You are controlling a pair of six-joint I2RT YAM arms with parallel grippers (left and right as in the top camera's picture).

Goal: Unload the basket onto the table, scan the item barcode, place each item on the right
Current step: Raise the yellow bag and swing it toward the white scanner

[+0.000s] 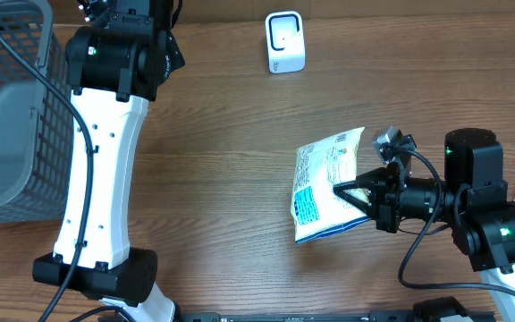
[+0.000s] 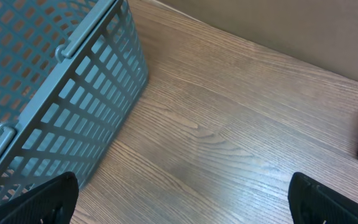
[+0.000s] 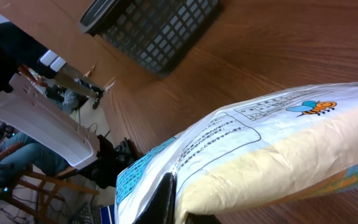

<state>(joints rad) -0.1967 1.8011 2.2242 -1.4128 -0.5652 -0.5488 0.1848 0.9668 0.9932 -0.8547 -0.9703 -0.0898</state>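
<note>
Right gripper is clamped on one edge of a bag at the table's right side, its printed back facing up. Beyond it, well apart, stands the white scanner. Farthest off, the left gripper hangs with jaws apart beside a basket. Pinched by an edge, the bag may sag or twist, turning its barcode away from the scanner.

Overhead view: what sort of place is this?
Likely a mock shop checkout on a table: a white scanner, a grey mesh basket, and a snack bag pinched in the right gripper.
</note>
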